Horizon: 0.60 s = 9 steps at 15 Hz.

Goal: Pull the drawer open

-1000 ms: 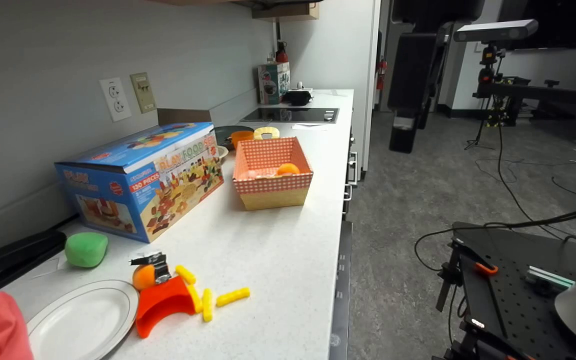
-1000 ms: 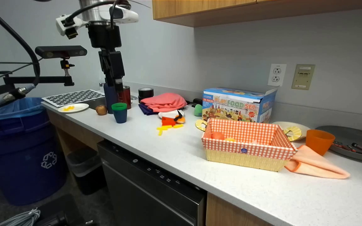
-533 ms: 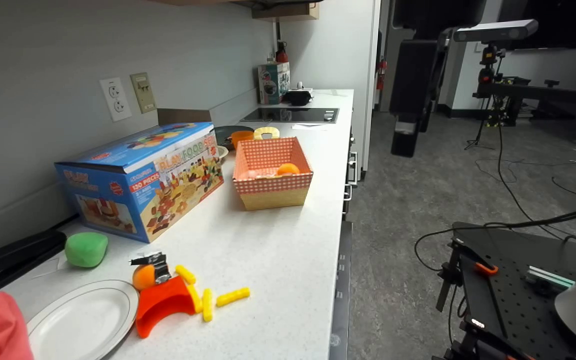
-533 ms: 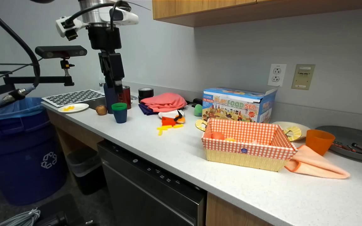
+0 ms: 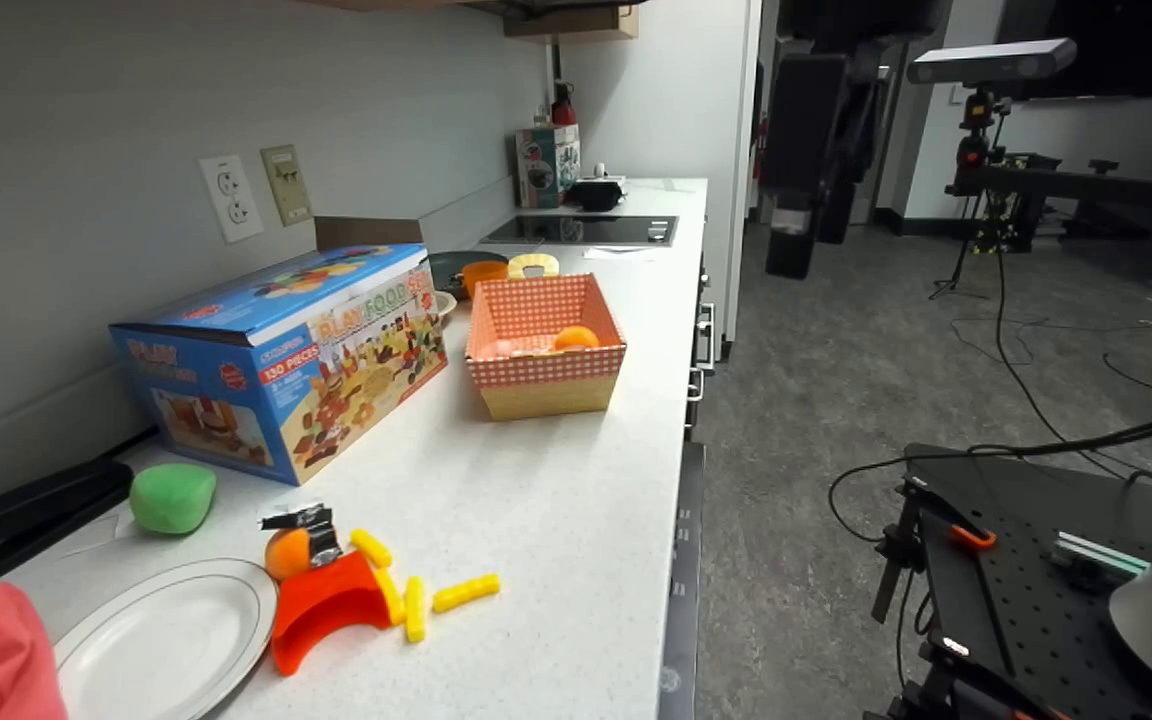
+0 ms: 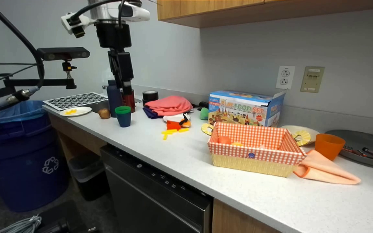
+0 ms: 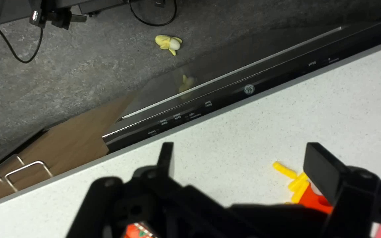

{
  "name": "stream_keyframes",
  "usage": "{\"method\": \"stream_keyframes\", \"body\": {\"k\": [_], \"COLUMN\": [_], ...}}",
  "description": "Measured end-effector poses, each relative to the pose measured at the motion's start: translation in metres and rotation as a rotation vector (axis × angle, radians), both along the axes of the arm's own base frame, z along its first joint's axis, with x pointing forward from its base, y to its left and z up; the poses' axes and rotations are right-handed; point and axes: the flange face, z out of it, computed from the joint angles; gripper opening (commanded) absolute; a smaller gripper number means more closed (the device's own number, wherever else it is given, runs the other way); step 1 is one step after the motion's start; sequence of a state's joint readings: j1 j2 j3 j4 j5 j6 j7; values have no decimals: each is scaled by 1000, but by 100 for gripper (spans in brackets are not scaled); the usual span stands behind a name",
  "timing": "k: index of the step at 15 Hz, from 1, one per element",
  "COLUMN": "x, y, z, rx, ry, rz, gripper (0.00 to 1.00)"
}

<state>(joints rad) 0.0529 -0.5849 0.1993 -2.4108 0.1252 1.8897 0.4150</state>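
I'm hovering my gripper (image 7: 239,148) higher than the counter (image 7: 276,122).
The gripper is gaping wide, holding nothing; metal handles (image 7: 23,168) are jutting below the counter.

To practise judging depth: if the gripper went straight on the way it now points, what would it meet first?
Probably the countertop, though in an exterior view the gripper points down and appears beyond the edge of the countertop. Depth is unclear, so the countertop's edge or the dishwasher could come first.
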Motion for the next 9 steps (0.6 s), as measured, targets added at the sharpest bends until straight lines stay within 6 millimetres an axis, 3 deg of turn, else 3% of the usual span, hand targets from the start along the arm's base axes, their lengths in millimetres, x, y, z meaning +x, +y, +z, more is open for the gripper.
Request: {"method": "stream_keyframes", "body": {"k": [5,9], "x": [8,9], "y": [-58,-101], "z": [8,0], "rx": [50,77], "ry": [-11,5], "rz": [-130,-229], "gripper": [100,100]}}
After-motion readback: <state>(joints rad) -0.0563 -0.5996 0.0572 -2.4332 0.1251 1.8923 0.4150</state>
